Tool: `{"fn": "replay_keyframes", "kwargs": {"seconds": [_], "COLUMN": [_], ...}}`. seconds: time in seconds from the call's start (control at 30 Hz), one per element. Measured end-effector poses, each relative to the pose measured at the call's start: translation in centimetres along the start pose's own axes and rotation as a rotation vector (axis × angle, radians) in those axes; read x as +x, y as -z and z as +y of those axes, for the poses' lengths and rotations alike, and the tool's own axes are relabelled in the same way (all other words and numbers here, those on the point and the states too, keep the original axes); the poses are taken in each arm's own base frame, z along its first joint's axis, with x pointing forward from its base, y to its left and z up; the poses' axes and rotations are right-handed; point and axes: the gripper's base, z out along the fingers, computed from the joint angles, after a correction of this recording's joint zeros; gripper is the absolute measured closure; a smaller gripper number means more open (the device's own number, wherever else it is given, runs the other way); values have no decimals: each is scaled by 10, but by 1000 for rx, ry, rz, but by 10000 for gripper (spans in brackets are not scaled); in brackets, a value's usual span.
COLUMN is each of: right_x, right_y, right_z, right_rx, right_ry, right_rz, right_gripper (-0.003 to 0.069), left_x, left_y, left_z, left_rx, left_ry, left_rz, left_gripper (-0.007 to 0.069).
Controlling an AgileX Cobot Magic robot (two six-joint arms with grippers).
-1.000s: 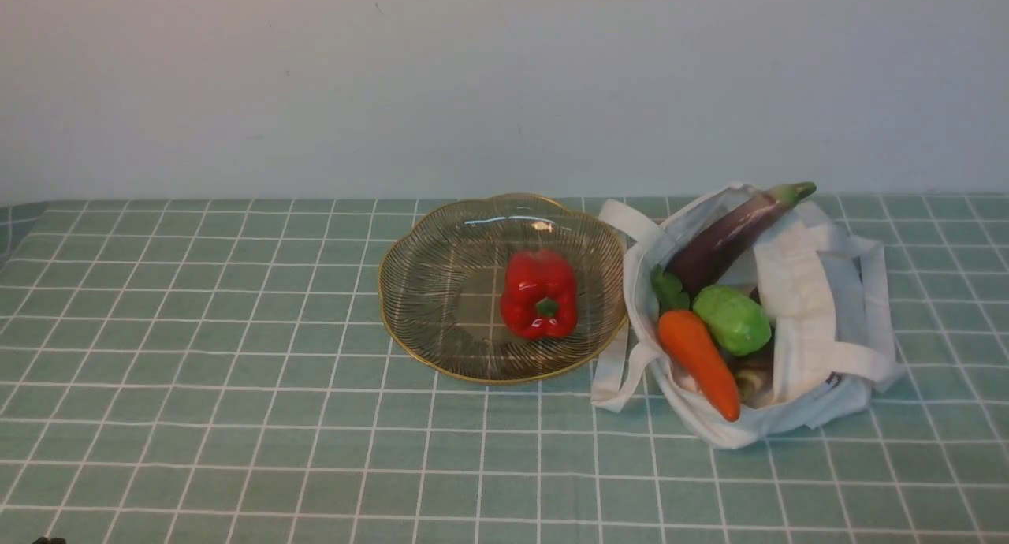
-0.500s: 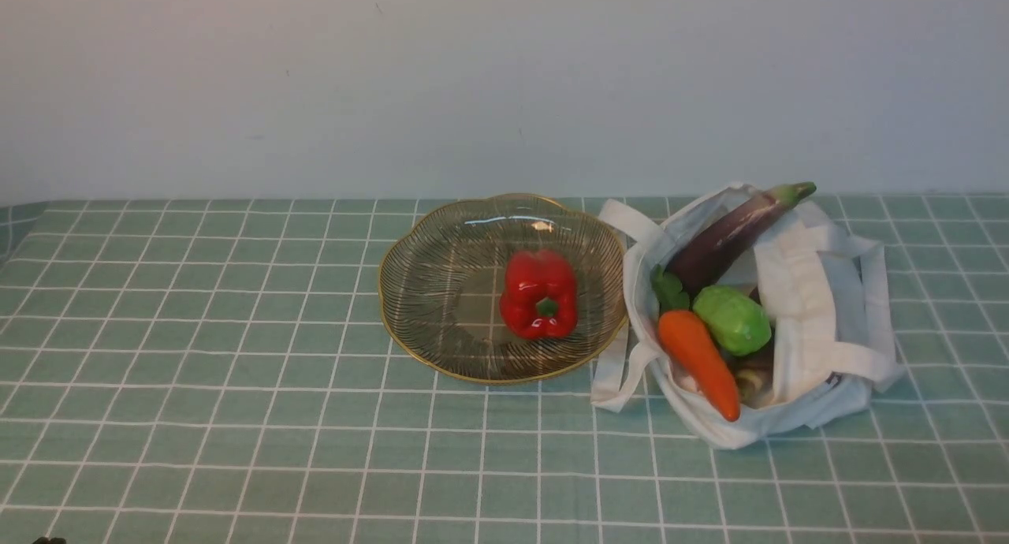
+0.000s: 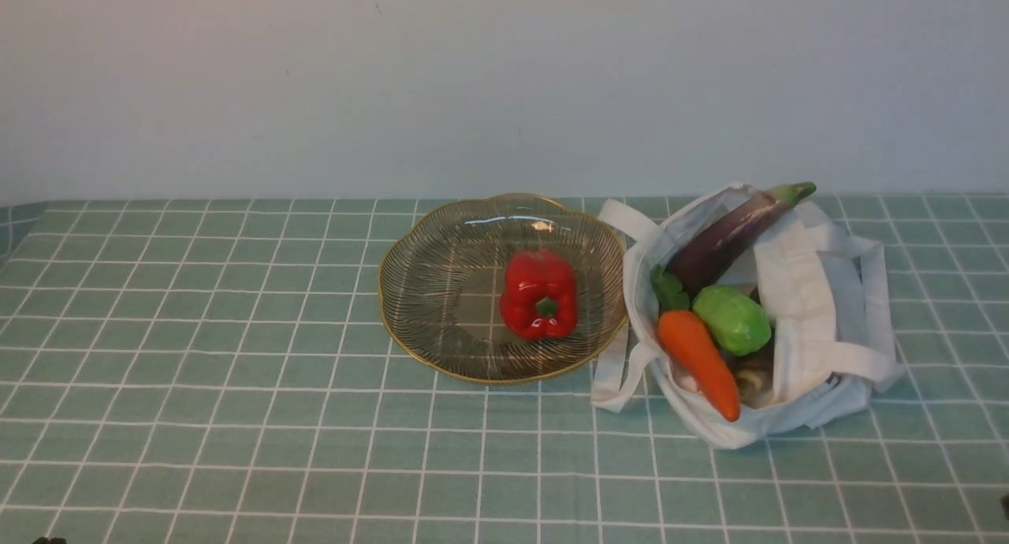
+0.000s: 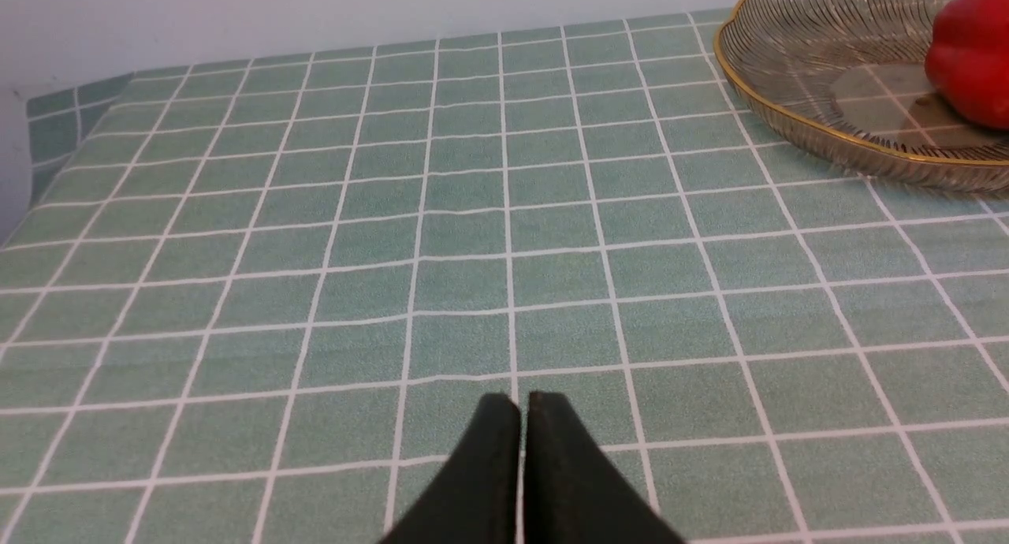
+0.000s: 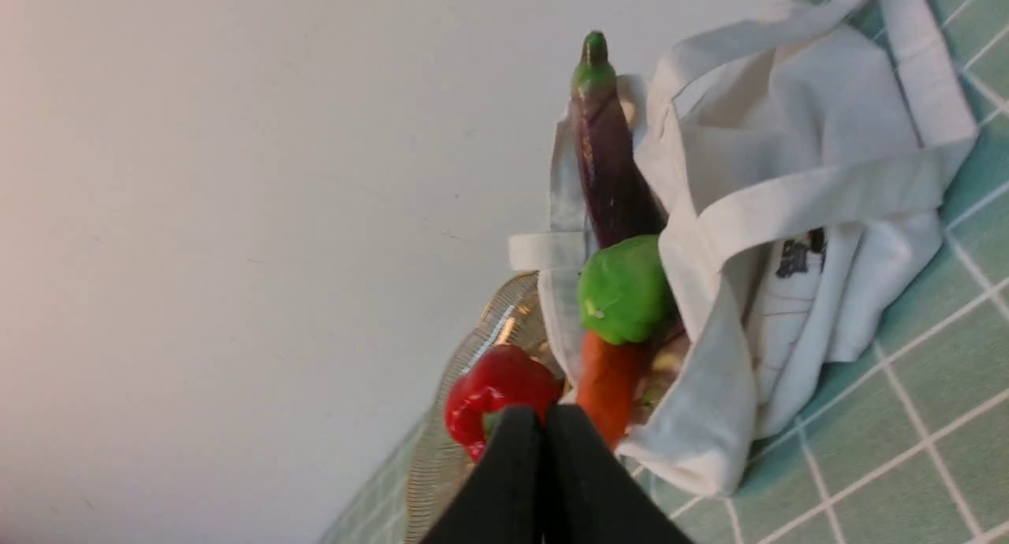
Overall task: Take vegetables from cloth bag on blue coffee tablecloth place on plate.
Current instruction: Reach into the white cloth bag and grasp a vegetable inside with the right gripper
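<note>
Our left claw (image 4: 521,406) and right claw (image 5: 542,418) are pressed together, empty; eggplant (image 3: 725,240), carrot (image 3: 698,359) and lumpy green vegetable (image 3: 733,319) lie in the cloth bag (image 3: 796,292) beside the plate (image 3: 433,292). We risk snagging the bag's floppy straps (image 3: 631,221)

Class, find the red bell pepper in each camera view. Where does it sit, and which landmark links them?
Front view: the red bell pepper lies in the plate, right of its middle.
Left wrist view: pepper in the plate, cut by the picture's edge.
Right wrist view: pepper in the plate beside the carrot, beyond the right pincer.
Shared landmark: the plate's gold rim.
</note>
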Motion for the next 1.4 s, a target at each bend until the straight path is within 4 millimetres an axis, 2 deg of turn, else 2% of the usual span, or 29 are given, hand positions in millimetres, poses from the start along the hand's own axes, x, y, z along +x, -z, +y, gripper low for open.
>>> {"fn": "replay_keyframes", "kwargs": {"seconds": [0.1,0.23,0.33,0.37,0.4,0.47,0.53,0.6,0.7,0.93,0.97,1.13,1.2,1.33,1.4], "right_x": [-1,-2,-11,-21,-22,-34,-39,-43,-46,-49,-49,-65,-64,-52,-52], "right_y": [0,0,4,8,8,6,0,-16,-42,-107,-109,-166,-173,-211,-220], "right_z": [1,3,18,34,36,54,63,70,68,65,65,85,87,93,94], "right_rx": [-11,-18,-57,-81,-82,-60,-20,88,233,445,448,438,434,425,432], "right_ry": [-30,37,154,249,259,379,446,547,608,553,552,591,597,654,663], "right_rz": [-13,-14,-45,-74,-77,-55,-1,153,357,735,744,818,830,903,905], "right_gripper": [674,674,674,674,674,674,674,674,672,664,662,592,575,458,426], "left_x": [0,0,0,0,0,0,0,0,0,0,0,0,0,0,0], "left_y": [0,0,0,0,0,0,0,0,0,0,0,0,0,0,0], "left_z": [0,0,0,0,0,0,0,0,0,0,0,0,0,0,0], "left_rx": [0,0,0,0,0,0,0,0,0,0,0,0,0,0,0], "left_ry": [0,0,0,0,0,0,0,0,0,0,0,0,0,0,0], "left_rz": [0,0,0,0,0,0,0,0,0,0,0,0,0,0,0], "left_gripper": [629,629,629,629,629,629,629,629,629,629,629,629,629,629,629]}}
